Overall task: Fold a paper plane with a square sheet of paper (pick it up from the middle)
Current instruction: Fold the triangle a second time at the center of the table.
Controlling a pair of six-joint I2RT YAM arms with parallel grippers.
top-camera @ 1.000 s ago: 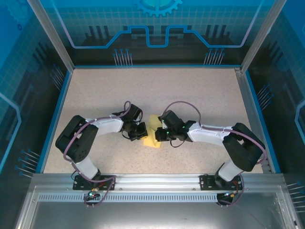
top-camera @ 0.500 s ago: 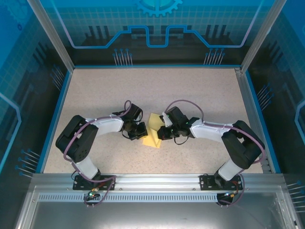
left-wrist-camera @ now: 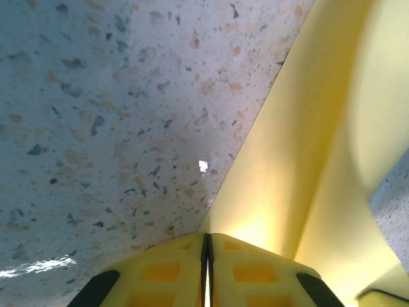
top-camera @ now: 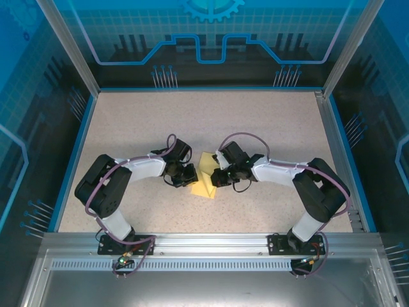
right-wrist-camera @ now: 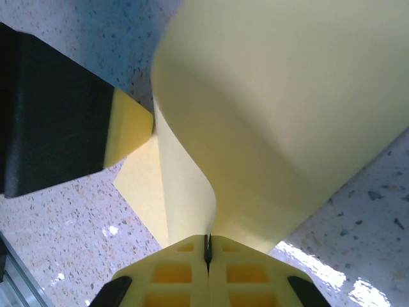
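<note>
Pinching the square sheet of paper (top-camera: pixel 204 187), right gripper (right-wrist-camera: pixel 206 238) holds its flap curled for folding; left gripper (left-wrist-camera: pixel 206 238), near-closed, seemingly anchors it.

Paper sheet (top-camera: pixel 203 187) lies mid-table (top-camera: pixel 192 121), a little toward the near edge. Left gripper (top-camera: pixel 192 178) is at its left edge and right gripper (top-camera: pixel 215 179) at its right edge, both touching it. The sheet's far part stands up off the table between them.
</note>
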